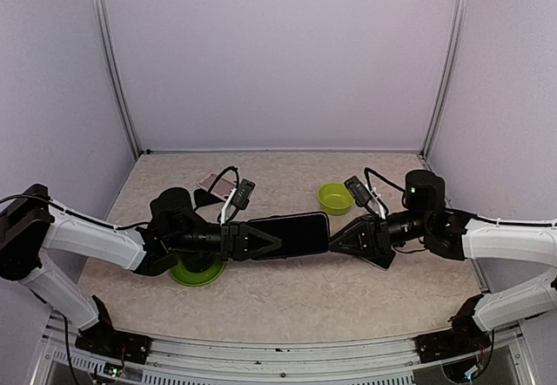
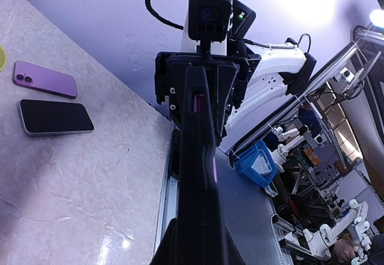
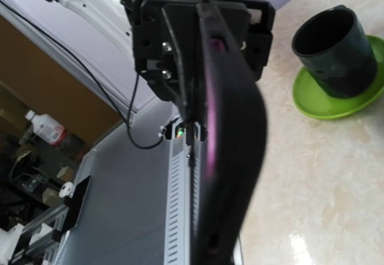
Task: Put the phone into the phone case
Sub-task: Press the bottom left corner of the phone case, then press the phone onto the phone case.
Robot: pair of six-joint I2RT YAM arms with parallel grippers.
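A black phone case hangs in the air between my two grippers, above the table's middle. My left gripper is shut on its left end and my right gripper is slightly open at its right end. In the left wrist view the case is edge-on, and the purple of a phone shows through its side cut-outs. The right wrist view shows the same case edge-on, with a purple strip inside it. My own fingers are mostly hidden behind the case in both wrist views.
A dark cup stands on a green saucer under my left arm, also seen from above. A small green bowl is at the back right. A purple phone and a black phone lie flat on the table.
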